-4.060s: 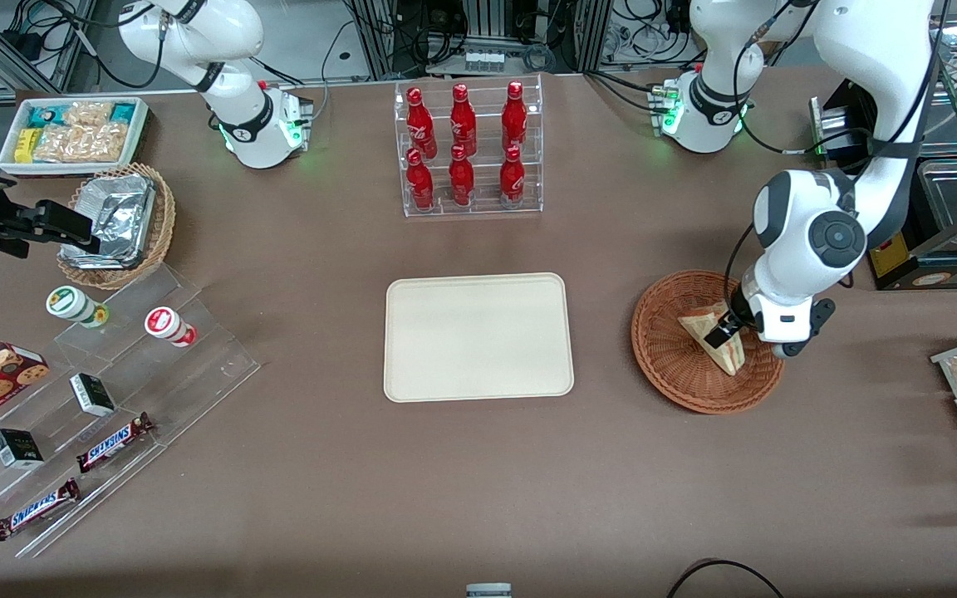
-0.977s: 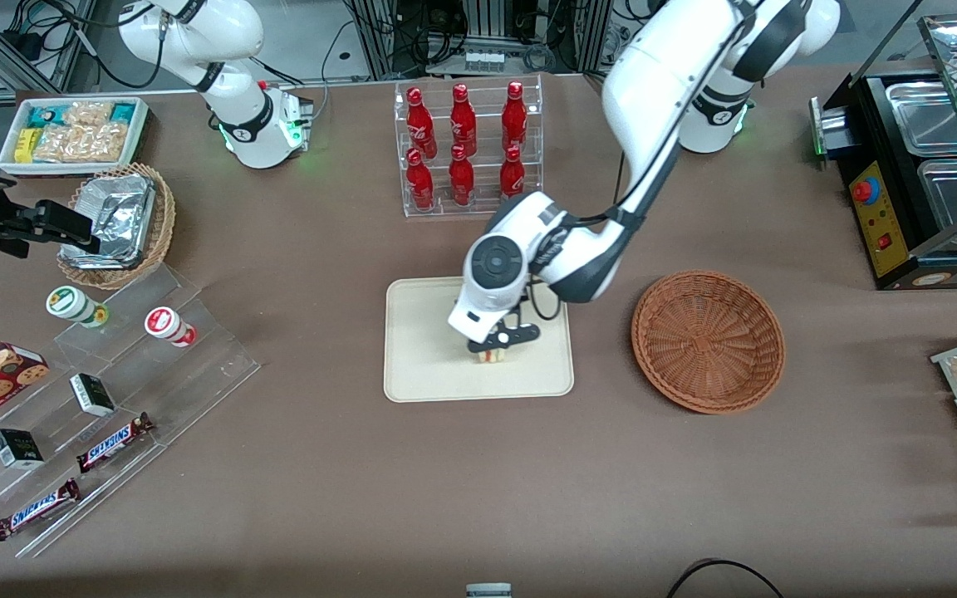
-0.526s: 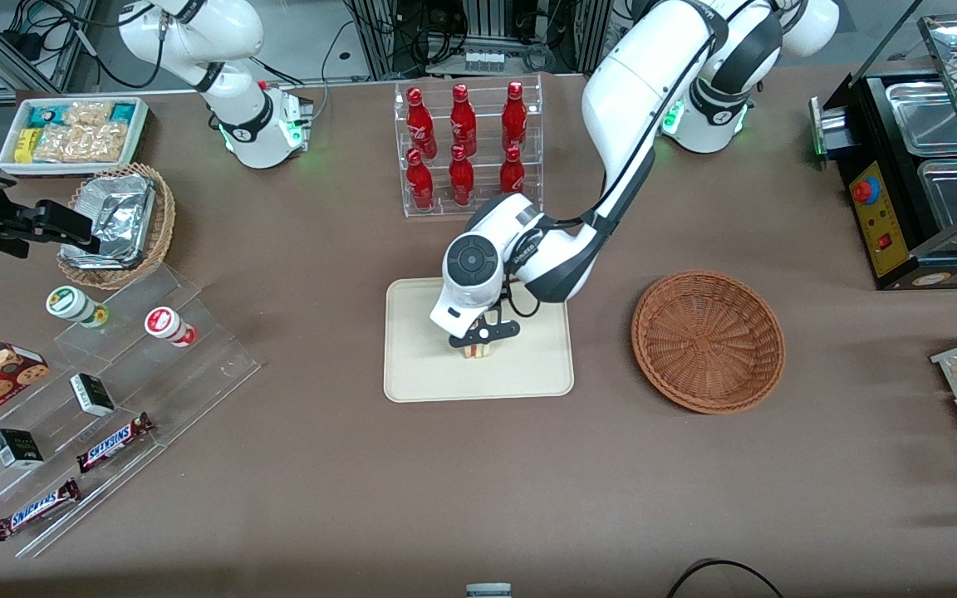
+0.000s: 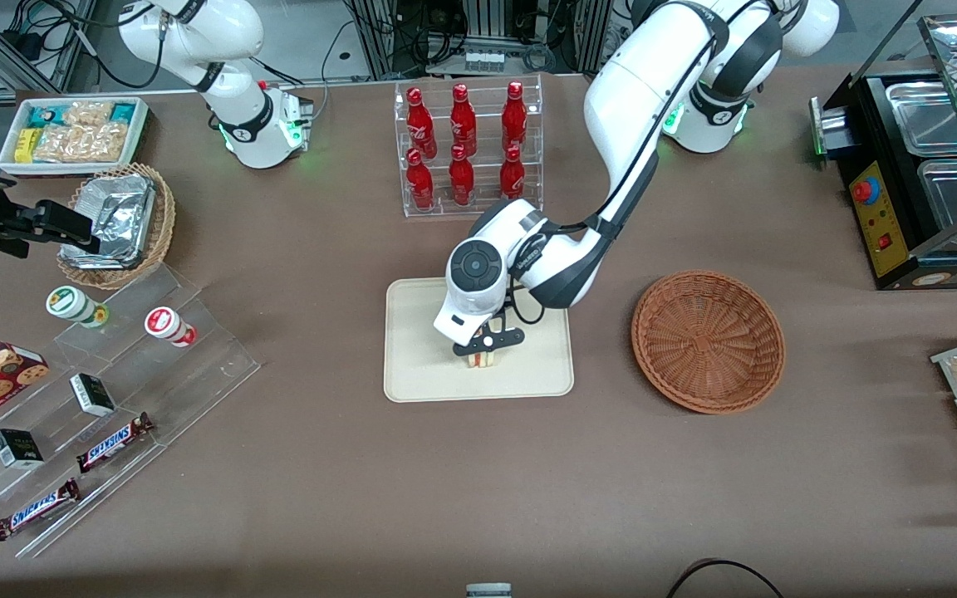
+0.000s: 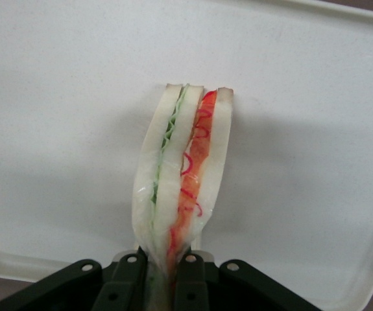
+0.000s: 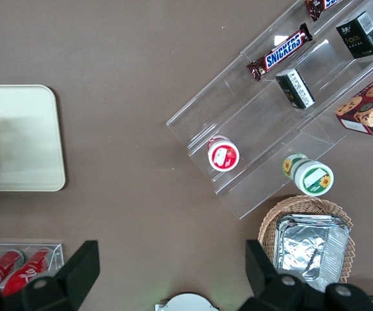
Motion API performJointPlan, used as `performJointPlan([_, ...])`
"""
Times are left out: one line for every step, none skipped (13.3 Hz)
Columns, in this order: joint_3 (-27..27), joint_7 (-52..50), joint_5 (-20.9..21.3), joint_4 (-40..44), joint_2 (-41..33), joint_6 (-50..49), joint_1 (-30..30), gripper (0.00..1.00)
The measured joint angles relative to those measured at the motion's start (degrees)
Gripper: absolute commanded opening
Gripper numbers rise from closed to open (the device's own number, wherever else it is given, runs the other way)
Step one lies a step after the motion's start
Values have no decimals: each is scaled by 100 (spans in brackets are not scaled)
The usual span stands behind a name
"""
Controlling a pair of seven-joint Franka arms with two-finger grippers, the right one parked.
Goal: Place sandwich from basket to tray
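You see brown table (image 4: 296,465), cable-cluttered racks above it. Gripper (image 4: 483,353) over tray (image 4: 416,374), clamped on sandwich (image 5: 183,181), cut edge up. Basket (image 4: 707,340) beside tray, toward working arm's end.

Brown matte tabletop (image 4: 296,498) across nearly the whole front frame, evenly lit from overhead, with only soft, short shadows. Along the top edge, a strip of pale grey floor (image 4: 312,33), crossed by tangled black cables (image 4: 437,41) and upright aluminium framing (image 4: 375,37). In the upper part at the frame's edge, a black counter unit (image 4: 856,124) holding steel pans. At the bottom edge, a loop of black cable (image 4: 723,569) and, at centre, a small grey block (image 4: 488,590). Same brown surface (image 6: 121,58) in the right wrist view.
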Motion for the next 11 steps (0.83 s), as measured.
performJointPlan([0, 2, 4, 0, 16, 5, 0, 100])
performJointPlan([0, 6, 7, 1, 19, 6, 0, 100])
performJointPlan([0, 6, 8, 17, 19, 6, -1, 100])
performJointPlan([0, 6, 10, 56, 17, 6, 0, 100])
performJointPlan([0, 6, 12, 111, 5, 5, 2, 100])
performJointPlan([4, 6, 13, 172, -32, 2, 10, 100])
performJointPlan([11, 6, 14, 228, -91, -19, 27, 100])
performJointPlan([25, 6, 17, 268, -190, -86, 51, 100])
performJointPlan([70, 6, 26, 296, -324, -212, 72, 100])
performJointPlan([156, 6, 28, 307, -475, -358, 95, 100])
performJointPlan([225, 7, 28, 316, -622, -482, 127, 100])
